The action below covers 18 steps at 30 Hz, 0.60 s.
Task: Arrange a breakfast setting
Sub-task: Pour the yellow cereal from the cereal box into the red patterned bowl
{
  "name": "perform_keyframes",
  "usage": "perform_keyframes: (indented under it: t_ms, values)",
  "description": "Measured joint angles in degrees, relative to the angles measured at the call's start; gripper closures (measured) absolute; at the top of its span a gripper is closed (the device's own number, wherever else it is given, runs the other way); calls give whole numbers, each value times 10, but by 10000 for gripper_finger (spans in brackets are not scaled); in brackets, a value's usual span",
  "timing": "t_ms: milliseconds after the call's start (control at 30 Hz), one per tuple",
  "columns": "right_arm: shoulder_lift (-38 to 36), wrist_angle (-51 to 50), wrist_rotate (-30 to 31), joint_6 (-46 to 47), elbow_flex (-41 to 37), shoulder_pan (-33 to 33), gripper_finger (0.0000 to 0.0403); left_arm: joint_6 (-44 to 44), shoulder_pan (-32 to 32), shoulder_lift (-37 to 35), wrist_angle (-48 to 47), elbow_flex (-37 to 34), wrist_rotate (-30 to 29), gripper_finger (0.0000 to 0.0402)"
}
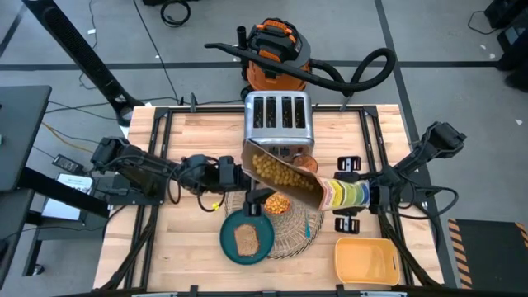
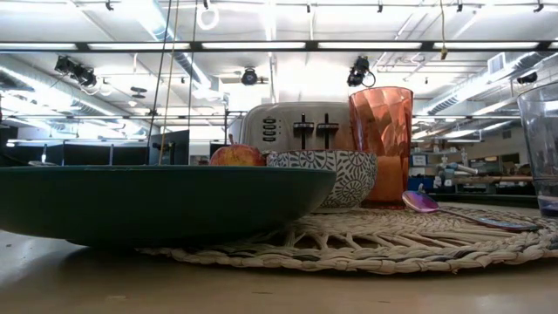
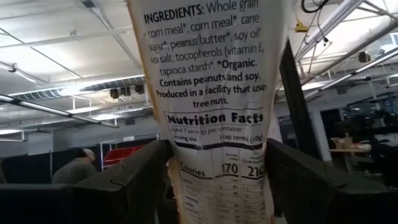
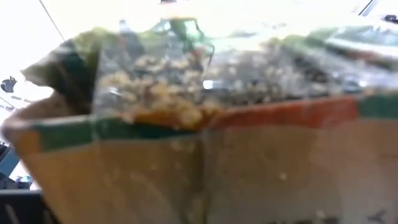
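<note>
A cereal box [image 1: 285, 175] hangs slantwise in the air above the round woven placemat [image 1: 290, 231], between my two grippers. My left gripper [image 1: 238, 172] is part open around its left end, with the box's narrow printed panel [image 3: 217, 93] between the fingers. My right gripper [image 1: 371, 195] is shut on the box's striped end. On the mat below stand a small patterned bowl [image 2: 327, 177] with orange-yellow pieces in it [image 1: 278, 203] and the spoon; the orange cup [image 2: 381, 144] stands beyond the mat. The dark teal plate [image 1: 246, 238] carries the toast slice [image 1: 246, 239]. The apple [image 2: 235, 155] shows behind the plate. My left gripper has the box between its two fingers [image 3: 134, 180], one beside each wide face beside the narrow printed panel [image 3: 217, 143]. The fingers come from the table's left, slanting upward. The box is lifted clear of the table. My right gripper meets the box at its striped end [image 1: 346, 194], coming from the table's right. The box [image 4: 205, 162] fills its wrist view and hides the fingers, so the kind of hold cannot be told. That end too is clear of the table.
The chrome toaster [image 1: 279, 120] stands just behind the box at the table's far side. A square yellow tray [image 1: 365, 260] sits at the near right corner. Bare wood lies at the near left [image 1: 177, 247]. A person [image 3: 74, 168] shows in the room beyond.
</note>
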Motion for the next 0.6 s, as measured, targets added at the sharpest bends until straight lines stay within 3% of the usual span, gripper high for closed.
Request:
perform_keyframes:
  t_ms: [100,333,600]
  values:
    - [-1,-1,5,-7,0,11,239,-1,6,0,-6,0,8,131]
    - [-2,-4,13,-26,0,25,239,-16,5,0,-2,0,97,110]
    - [-2,-7,28,-6,-1,0,239,-49,11,0,-2,0,105,89]
